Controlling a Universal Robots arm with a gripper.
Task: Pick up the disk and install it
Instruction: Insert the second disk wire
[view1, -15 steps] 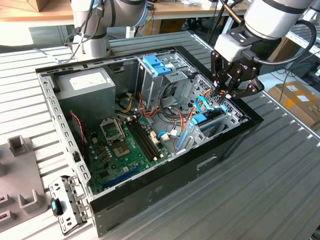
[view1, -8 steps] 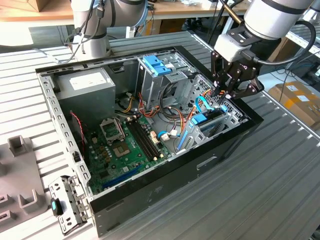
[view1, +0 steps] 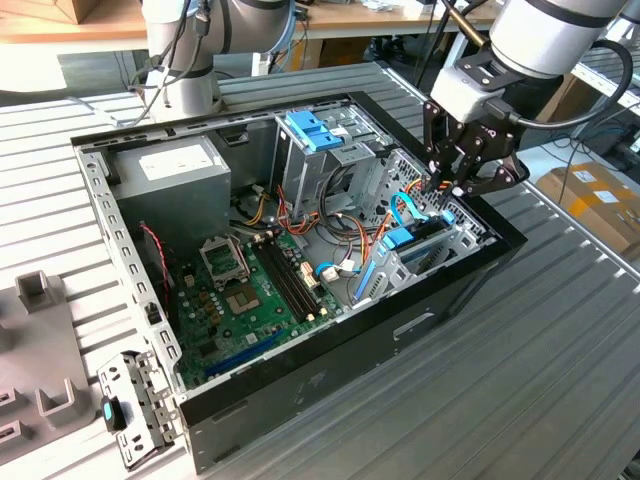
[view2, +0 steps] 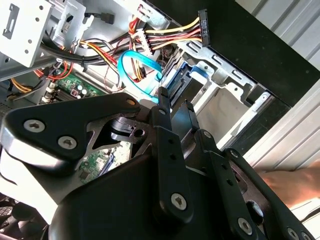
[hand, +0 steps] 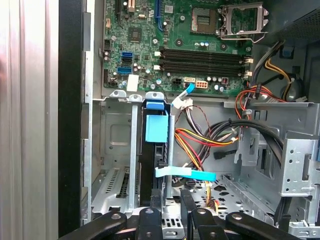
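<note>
Here the disk (hand: 152, 150) stands on edge in the drive cage (hand: 117, 150) by the front wall of the computer case (view1: 330, 350), apparently slid in along the guides. The gripper (view1: 452, 187) hangs just above it; the fingers are partly apart.

A robotics lab or assembly workshop. In the exterior view an open PC case (view1: 300, 260) lies mid-frame on a ribbed metal tabletop (view1: 560, 350), with a robot arm base (view1: 185, 60) bolted at upper left. A wooden bench (view1: 60, 25) runs along the top edge, cardboard boxes (view1: 590, 200) sit at right, and grey fixtures (view1: 40, 390) lie at lower left.
</note>
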